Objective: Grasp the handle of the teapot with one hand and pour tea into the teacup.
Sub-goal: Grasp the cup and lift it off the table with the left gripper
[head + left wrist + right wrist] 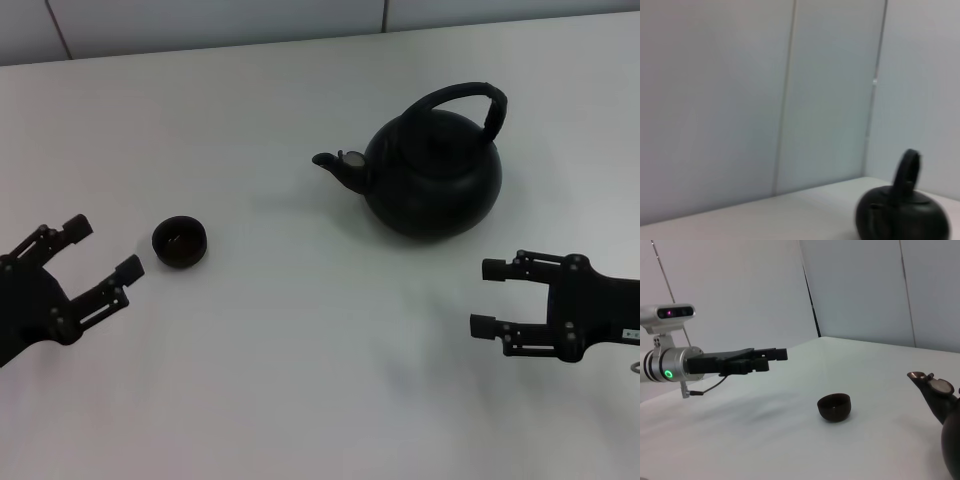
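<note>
Grippers, left [103, 248] and right [489, 297], open; teacup [180, 242] seemingly empty.

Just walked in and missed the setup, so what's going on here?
Nothing is being held. The teapot stands on the white table, spout toward the small teacup on its left. The right gripper hovers open in front of the teapot, not touching the handle. The left gripper is open beside the teacup. No tea is being poured.

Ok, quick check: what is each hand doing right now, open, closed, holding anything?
Left hand: open, empty, beside the teacup.
Right hand: open, empty, in front of the teapot, not on its handle.
</note>
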Robot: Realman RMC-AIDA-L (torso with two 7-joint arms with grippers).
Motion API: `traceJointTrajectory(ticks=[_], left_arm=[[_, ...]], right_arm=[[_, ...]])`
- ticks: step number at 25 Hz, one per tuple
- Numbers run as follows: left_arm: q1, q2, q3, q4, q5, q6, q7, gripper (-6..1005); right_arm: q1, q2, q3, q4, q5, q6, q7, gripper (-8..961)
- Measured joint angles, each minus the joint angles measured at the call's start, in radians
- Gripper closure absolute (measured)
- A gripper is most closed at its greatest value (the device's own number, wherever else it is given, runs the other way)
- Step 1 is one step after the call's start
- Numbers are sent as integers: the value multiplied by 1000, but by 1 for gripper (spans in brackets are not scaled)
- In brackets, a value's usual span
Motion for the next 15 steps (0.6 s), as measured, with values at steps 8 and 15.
traceJointTrajectory(ticks=[8,15], left_arm=[[0,1,-9,-12,-3,-5,14,159],[-10,-1,33,-15,17,-99,43,159]], right_arm=[[3,-2,0,-2,1,1,0,183],[6,-2,0,-2,3,4,0,183]])
